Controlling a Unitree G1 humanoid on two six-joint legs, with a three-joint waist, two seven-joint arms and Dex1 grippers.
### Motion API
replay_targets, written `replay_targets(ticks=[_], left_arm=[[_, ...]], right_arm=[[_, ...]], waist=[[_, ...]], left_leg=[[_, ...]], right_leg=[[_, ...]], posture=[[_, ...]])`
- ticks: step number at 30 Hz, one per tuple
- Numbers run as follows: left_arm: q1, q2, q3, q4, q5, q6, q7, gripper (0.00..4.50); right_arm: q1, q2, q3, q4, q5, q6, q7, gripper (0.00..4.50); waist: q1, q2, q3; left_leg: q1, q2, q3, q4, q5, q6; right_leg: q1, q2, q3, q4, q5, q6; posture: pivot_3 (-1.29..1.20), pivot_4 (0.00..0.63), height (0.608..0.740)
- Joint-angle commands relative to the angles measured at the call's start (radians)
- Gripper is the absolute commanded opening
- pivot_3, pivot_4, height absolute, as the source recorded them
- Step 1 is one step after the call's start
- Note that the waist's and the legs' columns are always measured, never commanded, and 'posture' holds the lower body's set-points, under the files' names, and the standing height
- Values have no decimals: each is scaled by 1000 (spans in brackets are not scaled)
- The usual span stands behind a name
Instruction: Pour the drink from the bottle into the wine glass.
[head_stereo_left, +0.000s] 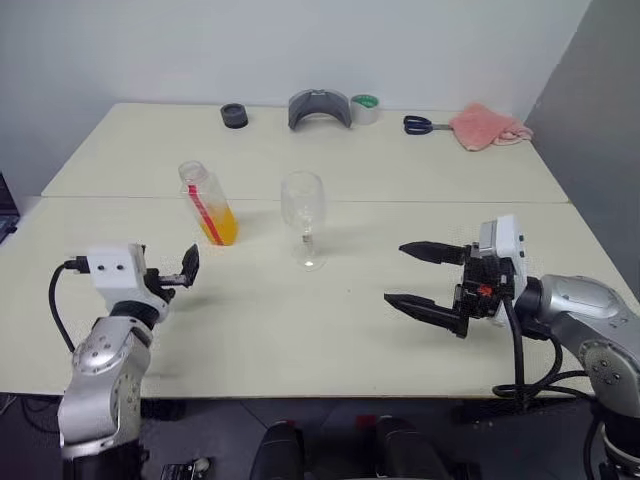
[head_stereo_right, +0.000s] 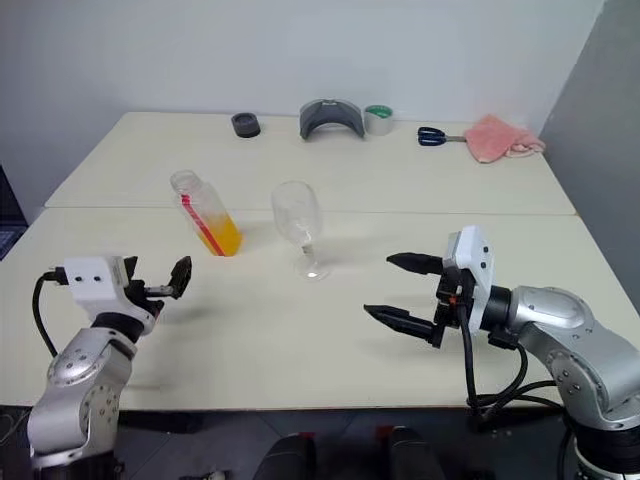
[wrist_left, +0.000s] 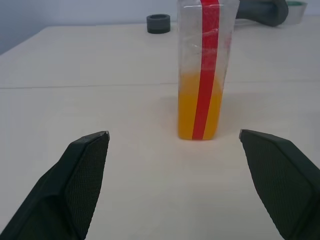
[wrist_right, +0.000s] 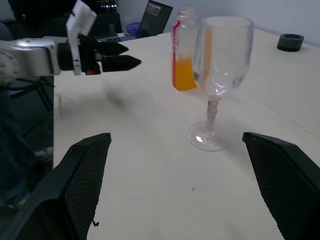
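Head views: on the cream bench (head_stereo_left: 300, 320), the uncapped bottle (head_stereo_left: 208, 204) with orange drink (head_stereo_left: 219, 227) in its lower part stands just left of the empty wine glass (head_stereo_left: 303, 218). The left claw (head_stereo_left: 188, 268), spread, hovers before the bottle; the right claw (head_stereo_left: 420, 280), spread wide, hangs right of the glass.

Left wrist view: both fingers (wrist_left: 80, 175) stand apart, the bottle (wrist_left: 204, 70) between and beyond them.

Right wrist view: spread fingers (wrist_right: 75, 185) frame the wine glass (wrist_right: 218, 75); the bottle (wrist_right: 184, 50) stands behind it.

Your left hand (head_stereo_left: 188, 268) has bare table (head_stereo_left: 300, 330) to the bottle (head_stereo_left: 209, 204) at 1 o'clock; the wine glass (head_stereo_left: 303, 220) flanks it.
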Motion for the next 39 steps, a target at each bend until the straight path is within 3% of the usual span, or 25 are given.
replay_targets(ticks=[1, 19, 39], left_arm=[[-111, 37, -33, 113, 41, -64, -36, 4500], [-382, 68, -132, 473, 107, -202, -177, 4500], [-657, 65, -193, 1008, 190, -499, -278, 4500]], right_arm=[[-53, -17, -37, -45, 79, 74, -80, 4492], [-85, -46, -75, -99, 223, 147, -272, 4492], [-134, -196, -140, -110, 462, 179, -412, 4492]], waist=[[2, -1, 0], [6, -3, -1], [7, -3, 0]], left_leg=[[0, 0, 0, 0, 0, 0], [-3, 0, 1, 0, 0, 0], [-5, 0, 1, 0, 0, 0]], right_leg=[[0, 0, 0, -1, 0, 0], [1, -1, -1, -6, 3, 0], [1, -1, -1, -8, 3, 0]], posture=[[0, 150, 740], [0, 150, 740], [0, 150, 740]])
